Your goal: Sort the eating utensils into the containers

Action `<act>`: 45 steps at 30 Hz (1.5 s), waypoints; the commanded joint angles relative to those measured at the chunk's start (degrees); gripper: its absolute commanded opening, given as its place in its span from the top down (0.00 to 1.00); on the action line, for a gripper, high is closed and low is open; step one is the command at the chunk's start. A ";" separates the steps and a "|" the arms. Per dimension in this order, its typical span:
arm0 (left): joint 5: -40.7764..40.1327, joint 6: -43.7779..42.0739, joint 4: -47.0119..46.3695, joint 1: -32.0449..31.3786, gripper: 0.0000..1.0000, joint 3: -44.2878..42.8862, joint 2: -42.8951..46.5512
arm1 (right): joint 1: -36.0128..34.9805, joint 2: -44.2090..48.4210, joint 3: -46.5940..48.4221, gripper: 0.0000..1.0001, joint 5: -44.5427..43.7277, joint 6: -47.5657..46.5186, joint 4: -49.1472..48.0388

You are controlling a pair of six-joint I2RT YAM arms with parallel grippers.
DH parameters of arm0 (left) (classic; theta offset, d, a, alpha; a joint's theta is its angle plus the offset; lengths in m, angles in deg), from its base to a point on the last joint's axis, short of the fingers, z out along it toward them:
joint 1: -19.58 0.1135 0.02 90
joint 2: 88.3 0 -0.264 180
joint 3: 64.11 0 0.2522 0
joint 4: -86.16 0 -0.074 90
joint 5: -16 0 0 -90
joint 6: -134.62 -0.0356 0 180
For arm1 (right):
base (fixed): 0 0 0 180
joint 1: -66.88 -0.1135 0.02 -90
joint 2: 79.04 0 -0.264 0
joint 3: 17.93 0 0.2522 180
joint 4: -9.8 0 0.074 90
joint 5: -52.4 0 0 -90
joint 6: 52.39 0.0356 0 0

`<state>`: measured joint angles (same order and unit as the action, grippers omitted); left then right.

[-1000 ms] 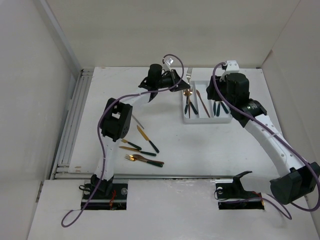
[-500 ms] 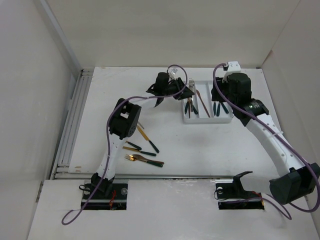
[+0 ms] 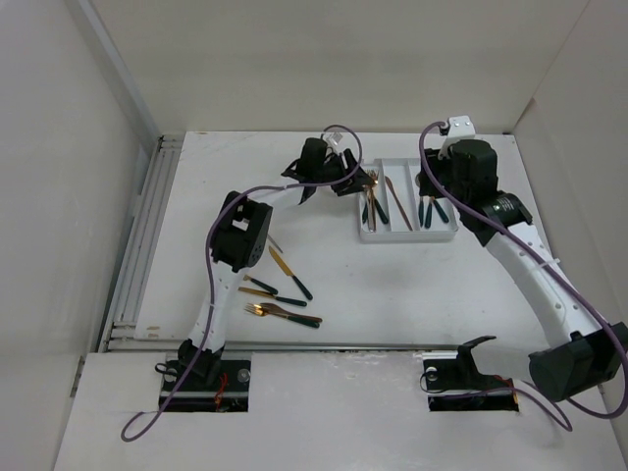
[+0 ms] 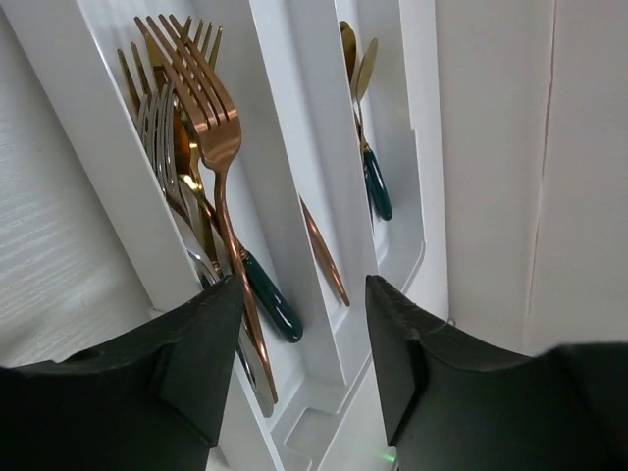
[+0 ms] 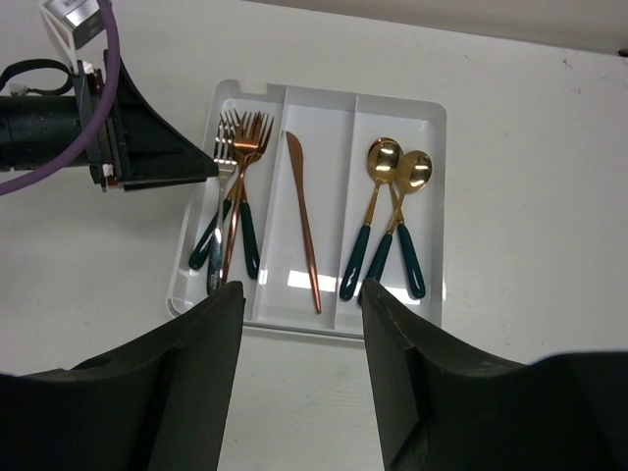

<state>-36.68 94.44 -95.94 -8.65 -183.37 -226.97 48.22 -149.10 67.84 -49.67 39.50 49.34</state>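
The white tray (image 3: 407,234) holds the containers side by side. Several forks (image 5: 235,196) lie in its left compartment, one copper knife (image 5: 302,221) in the middle, three gold spoons (image 5: 392,211) on the right. More eating utensils (image 3: 282,294) lie loose on the table near the left arm. My left gripper (image 4: 302,343) hovers open over the fork compartment's far end, nothing between its fingers; a copper fork (image 4: 221,137) lies on top of the pile. My right gripper (image 5: 302,294) hangs open above the tray's near edge, holding nothing.
The table's left side has a ridged metal rail (image 3: 142,245). White walls close in the back and both sides. The left arm's purple cable (image 3: 339,132) loops above the tray's left corner. A silver knife (image 3: 275,243) lies by the left arm's elbow.
The left gripper carried a fork from above the tray's far left corner down to the left compartment and opened; the fork now lies there. The right gripper barely moved.
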 commanded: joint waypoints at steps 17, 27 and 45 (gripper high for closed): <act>-45.65 -38.92 35.27 6.42 0.47 5.54 28.44 | -13.31 -2.52 0.68 0.30 -5.84 0.75 -2.93; -47.44 -31.55 38.11 33.04 0.47 23.12 46.81 | -33.72 -24.23 9.72 0.30 2.66 4.26 -2.93; -45.57 -31.98 35.46 46.16 0.46 27.53 54.56 | -40.76 -45.07 9.30 0.37 7.42 11.38 -2.13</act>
<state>-82.12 62.51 -59.48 37.38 -154.41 -174.91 7.48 -193.08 77.41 -43.05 49.99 49.93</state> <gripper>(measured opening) 0.542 0.628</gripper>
